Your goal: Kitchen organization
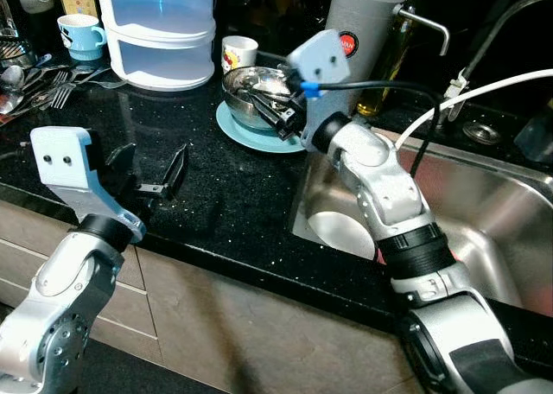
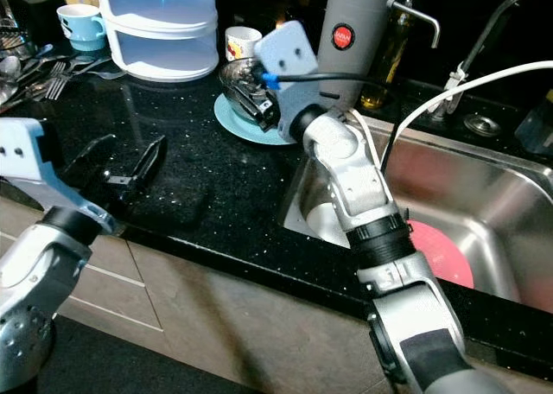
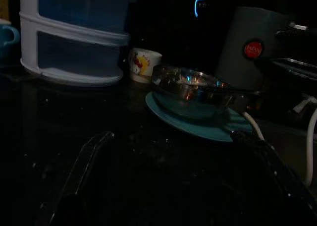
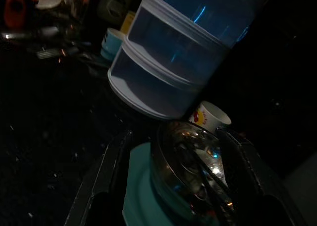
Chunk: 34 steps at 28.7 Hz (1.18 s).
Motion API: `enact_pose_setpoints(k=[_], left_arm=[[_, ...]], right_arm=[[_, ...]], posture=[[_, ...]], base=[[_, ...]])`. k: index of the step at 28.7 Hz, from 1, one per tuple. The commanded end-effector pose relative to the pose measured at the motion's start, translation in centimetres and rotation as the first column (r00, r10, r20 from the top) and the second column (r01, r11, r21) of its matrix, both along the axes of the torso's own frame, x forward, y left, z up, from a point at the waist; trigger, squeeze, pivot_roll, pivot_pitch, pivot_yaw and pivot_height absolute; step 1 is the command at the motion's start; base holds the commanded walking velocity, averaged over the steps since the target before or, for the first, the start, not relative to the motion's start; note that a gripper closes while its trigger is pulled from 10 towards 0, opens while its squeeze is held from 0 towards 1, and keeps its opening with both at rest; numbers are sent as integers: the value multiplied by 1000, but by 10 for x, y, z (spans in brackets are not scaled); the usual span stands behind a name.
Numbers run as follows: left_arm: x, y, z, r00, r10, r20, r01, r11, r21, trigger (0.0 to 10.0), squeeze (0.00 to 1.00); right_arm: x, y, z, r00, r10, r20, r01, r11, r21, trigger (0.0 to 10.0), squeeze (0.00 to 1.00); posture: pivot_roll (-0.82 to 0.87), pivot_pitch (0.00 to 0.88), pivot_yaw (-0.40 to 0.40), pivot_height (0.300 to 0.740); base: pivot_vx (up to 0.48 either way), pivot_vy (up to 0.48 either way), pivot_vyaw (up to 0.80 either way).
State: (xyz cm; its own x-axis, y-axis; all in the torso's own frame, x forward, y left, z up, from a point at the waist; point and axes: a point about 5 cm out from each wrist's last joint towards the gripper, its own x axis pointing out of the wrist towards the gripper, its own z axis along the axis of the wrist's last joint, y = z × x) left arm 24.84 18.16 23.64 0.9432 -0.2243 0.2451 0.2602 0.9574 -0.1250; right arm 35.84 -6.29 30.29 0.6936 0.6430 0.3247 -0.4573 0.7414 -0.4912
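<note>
R hand (image 1: 275, 111) fingers spread, over shiny steel bowl (image 1: 252, 87) on round teal plate (image 1: 251, 130), near surface (image 1: 216, 195) back edge. L hand (image 1: 155, 171) unclenched, near front edge.

Both head eyes look down on the black counter (image 1: 216, 187); the right wrist camera sees the steel bowl (image 3: 193, 87) close up, the left one from farther off.

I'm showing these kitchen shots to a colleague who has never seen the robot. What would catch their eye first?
Most striking is the right gripper, its fingers open above a steel bowl that sits on a teal plate on the black counter beside the sink. Next, the left gripper hovers open over bare counter nearer the front edge. Behind stands a white tiered container with translucent blue drawers.
</note>
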Motion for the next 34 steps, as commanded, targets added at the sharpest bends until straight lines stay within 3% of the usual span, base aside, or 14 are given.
enact_pose_setpoints(k=[1, 7, 14, 20, 26, 34], left_arm=[[-3, -2, 0, 1000, -11, -4, 11, 1000, 27, 10000, 0], [-4, 4, 6, 1000, 4, 14, -5, 999, 36, 10000, 0], [-2, 8, 21, 998, 22, 62, -25, 998, 56, 10000, 0], [0, 12, 31, 995, 45, 88, -51, 996, 73, 10000, 0], [1, 12, 35, 994, 51, 94, -60, 994, 88, 10000, 0], [1, 10, 39, 994, 55, 98, -64, 994, 93, 10000, 0]], right_arm=[[-2, 3, 4, 998, 20, 56, -16, 997, -72, 10000, 0], [-8, 13, -10, 990, 87, 107, -58, 968, -244, 10000, 0], [0, 21, -24, 995, 14, 96, 11, 966, -257, 10000, 0], [25, 32, -36, 992, -124, 23, 125, 953, -276, 10000, 0], [38, 31, -38, 977, -213, 15, 207, 930, -303, 10000, 0], [44, 35, -33, 968, -241, 62, 248, 908, -337, 10000, 0]], posture=[[201, 0, -135, 740], [197, 0, -141, 740], [212, 0, -146, 740], [244, 20, -170, 740], [260, 41, -189, 740], [274, 74, -197, 740]], base=[[0, 0, 0], [0, 0, 0], [0, 0, 0], [0, 0, 0], [0, 0, 0], [0, 0, 0]])
